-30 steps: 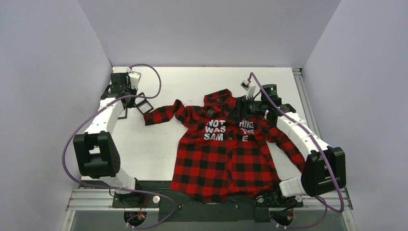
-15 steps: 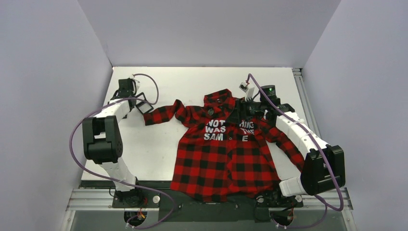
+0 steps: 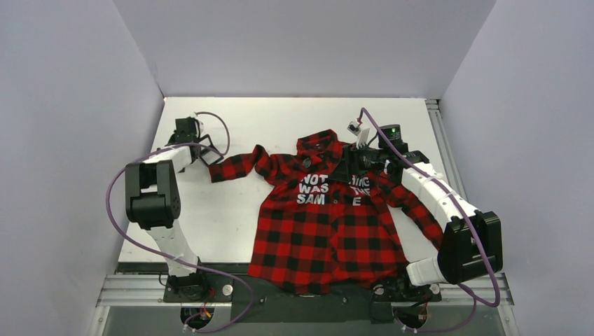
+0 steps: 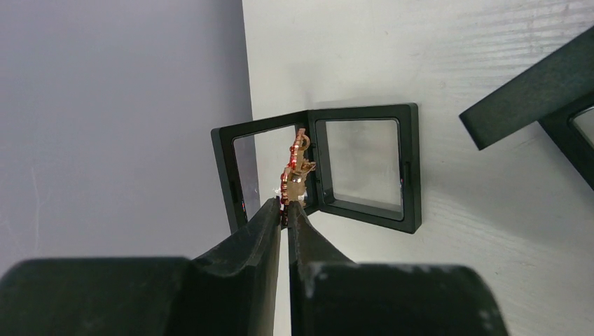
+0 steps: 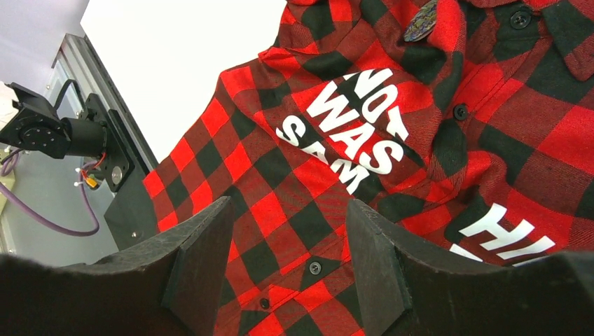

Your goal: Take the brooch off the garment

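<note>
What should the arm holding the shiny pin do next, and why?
Probably lower the brooch into the open black case and let go: the left gripper pinches it just over the case, well away from the garment.

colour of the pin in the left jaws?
Orange-gold brooch with small red spots; clearest in the left wrist view.

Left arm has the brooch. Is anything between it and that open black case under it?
Nothing visible does. The left gripper is shut on the brooch, which hangs over the hinge of the open black case. Both of its framed panes lie bare. Another black case sits off to the right, apart from it.
</note>
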Controlling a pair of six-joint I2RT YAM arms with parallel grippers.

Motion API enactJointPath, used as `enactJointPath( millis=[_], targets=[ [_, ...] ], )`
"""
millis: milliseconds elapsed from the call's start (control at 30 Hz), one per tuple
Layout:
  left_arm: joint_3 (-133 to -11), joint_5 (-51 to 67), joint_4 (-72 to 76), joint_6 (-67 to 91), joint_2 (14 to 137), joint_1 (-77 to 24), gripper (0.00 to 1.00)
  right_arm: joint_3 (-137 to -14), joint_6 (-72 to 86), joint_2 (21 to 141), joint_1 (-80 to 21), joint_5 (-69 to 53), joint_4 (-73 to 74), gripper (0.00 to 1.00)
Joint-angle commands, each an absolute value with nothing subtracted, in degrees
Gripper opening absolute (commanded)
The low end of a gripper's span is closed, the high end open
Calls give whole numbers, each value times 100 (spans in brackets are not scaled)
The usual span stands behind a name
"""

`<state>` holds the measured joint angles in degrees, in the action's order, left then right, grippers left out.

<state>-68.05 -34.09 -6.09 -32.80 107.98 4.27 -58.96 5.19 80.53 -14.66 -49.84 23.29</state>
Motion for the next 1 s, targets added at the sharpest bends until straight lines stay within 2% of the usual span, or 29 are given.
enactJointPath(
  millis=[0,267,733,967],
  targets=[
    [-6783,-3574,-249,-3360,10887,510,5,-6095,413,8117,-1433,-5154,2247,56],
    [-6780,-3580,-238,-3369,11067,538,11,-6121,395,8160,-1423,-5184,2287,56],
    [-6746,-3151,-785,-3138,10823,522,14,-6148,374,8255,-1424,-5186,2319,56],
    [-7037,-2793,-1089,-2989,10657,537,26,-6158,387,8252,-1424,-5233,2320,56]
  ],
)
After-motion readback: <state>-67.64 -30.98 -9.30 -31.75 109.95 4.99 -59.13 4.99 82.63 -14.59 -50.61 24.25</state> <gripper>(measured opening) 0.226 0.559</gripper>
